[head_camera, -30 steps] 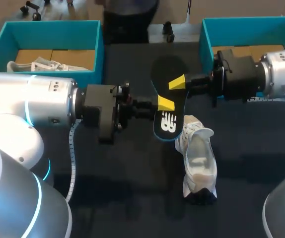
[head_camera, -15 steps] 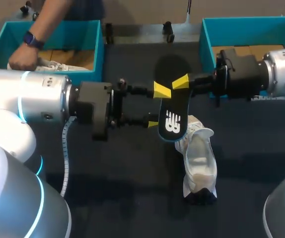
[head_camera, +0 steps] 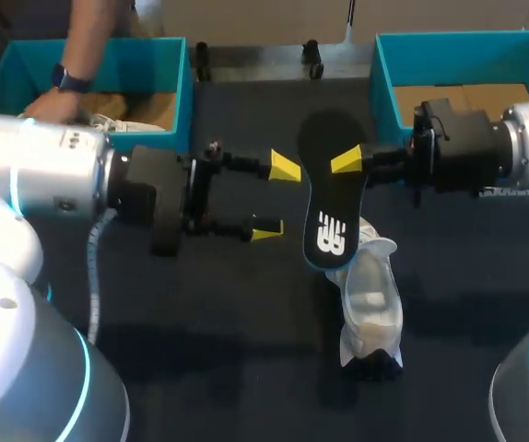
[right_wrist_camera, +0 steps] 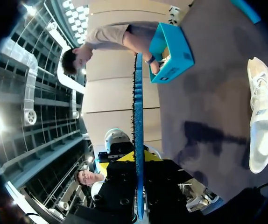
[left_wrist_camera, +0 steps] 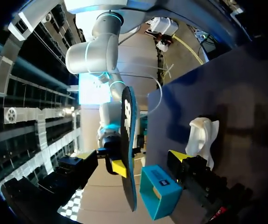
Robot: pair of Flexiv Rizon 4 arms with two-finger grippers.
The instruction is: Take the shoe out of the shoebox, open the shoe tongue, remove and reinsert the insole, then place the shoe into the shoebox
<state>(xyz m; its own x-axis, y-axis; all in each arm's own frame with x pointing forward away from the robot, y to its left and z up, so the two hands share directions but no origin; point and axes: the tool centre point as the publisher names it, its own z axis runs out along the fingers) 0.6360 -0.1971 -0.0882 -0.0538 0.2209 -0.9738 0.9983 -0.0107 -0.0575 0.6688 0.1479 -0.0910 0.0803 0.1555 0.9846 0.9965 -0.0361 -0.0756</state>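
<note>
Insole [head_camera: 331, 189] pinched in right claw [head_camera: 340, 164] (left claw [head_camera: 276, 198] agape beside) near shoe [head_camera: 368, 304]; person's hand [head_camera: 52, 106] in shoebox [head_camera: 158, 57].

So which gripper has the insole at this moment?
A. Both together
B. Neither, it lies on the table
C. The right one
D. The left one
C: the right gripper is shut on the black insole, holding it above the table, while the left gripper stands open beside it, apart from it.
</note>
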